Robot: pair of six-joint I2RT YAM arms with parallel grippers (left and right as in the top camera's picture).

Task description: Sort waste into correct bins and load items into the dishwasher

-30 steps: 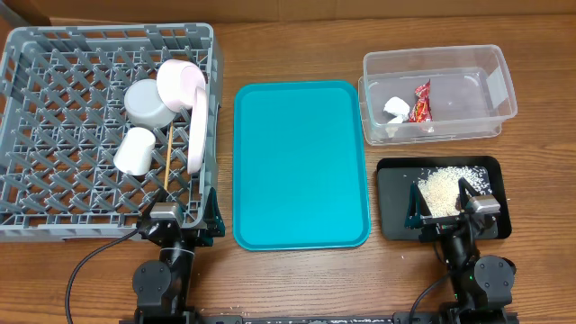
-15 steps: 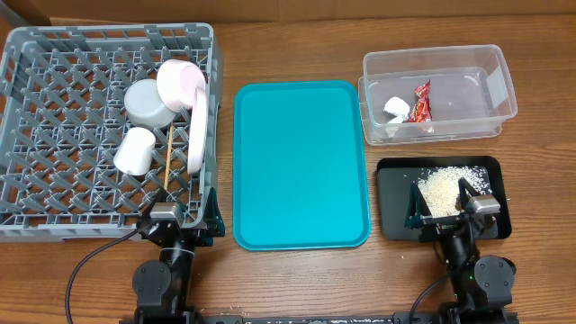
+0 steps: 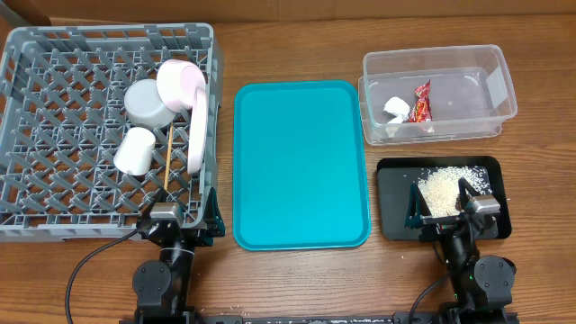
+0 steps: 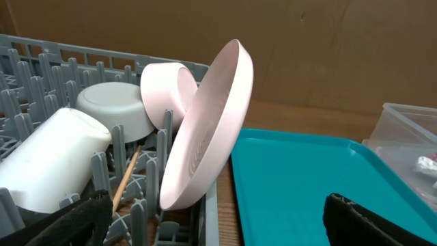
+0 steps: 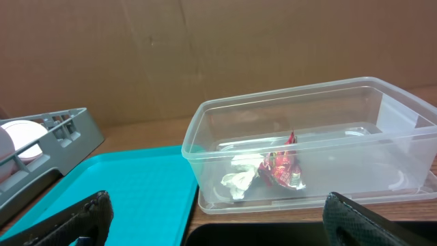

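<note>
The grey dish rack (image 3: 54,108) holds a large pink plate (image 3: 198,126) on edge, a small pink bowl (image 3: 178,83), a grey bowl (image 3: 146,102), a white cup (image 3: 135,149) and a wooden stick (image 3: 168,157); they also show in the left wrist view, the large plate (image 4: 205,130) foremost. The clear tub (image 3: 438,94) holds a red wrapper (image 3: 420,102) and white paper scrap (image 3: 394,108), also seen in the right wrist view (image 5: 280,167). The black tray (image 3: 391,202) holds rice (image 3: 441,187). My left gripper (image 3: 184,219) and right gripper (image 3: 447,214) are open and empty at the near edge.
A teal tray (image 3: 300,162) lies between the rack and the bins, bare. Brown cardboard walls stand behind the table. A few rice grains lie on the wood near the black tray.
</note>
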